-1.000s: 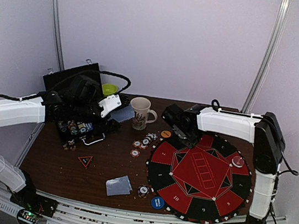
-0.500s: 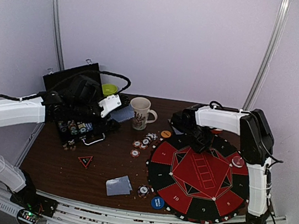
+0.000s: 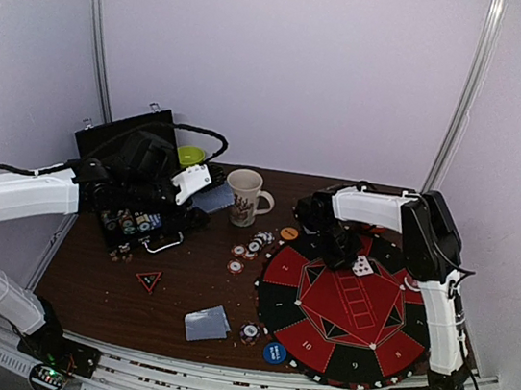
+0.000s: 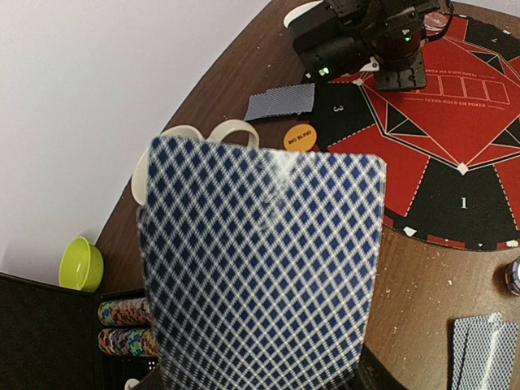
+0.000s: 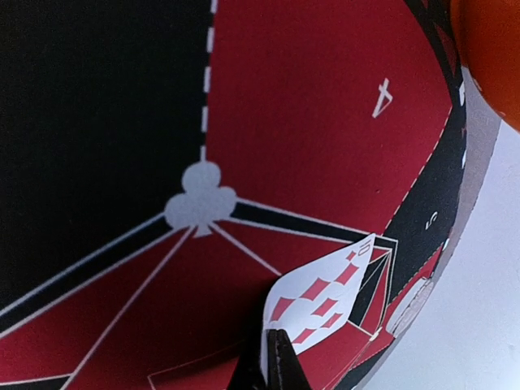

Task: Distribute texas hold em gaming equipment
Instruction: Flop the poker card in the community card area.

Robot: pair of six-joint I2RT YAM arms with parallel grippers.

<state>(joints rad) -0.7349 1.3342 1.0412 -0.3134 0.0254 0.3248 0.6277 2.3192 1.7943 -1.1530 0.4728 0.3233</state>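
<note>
- Near edge: the face-down cards (image 3: 206, 323), chip stack (image 3: 249, 331) and blue disc (image 3: 274, 353) lie just as they did 1 second ago.
- Mid-table: my right gripper (image 3: 338, 252) has swung from the mug side over the round mat (image 3: 274, 306). Its fingers are pinched tight on 1 end of a diamonds card (image 5: 318, 296), now face up over the far red field. I cannot tell if it touches. Letting go looks next.
- Far side: my left gripper (image 3: 185, 182) has not moved above the black case (image 3: 103, 139). It grips a blue-backed card (image 4: 260, 268), which hides its fingers.
</note>
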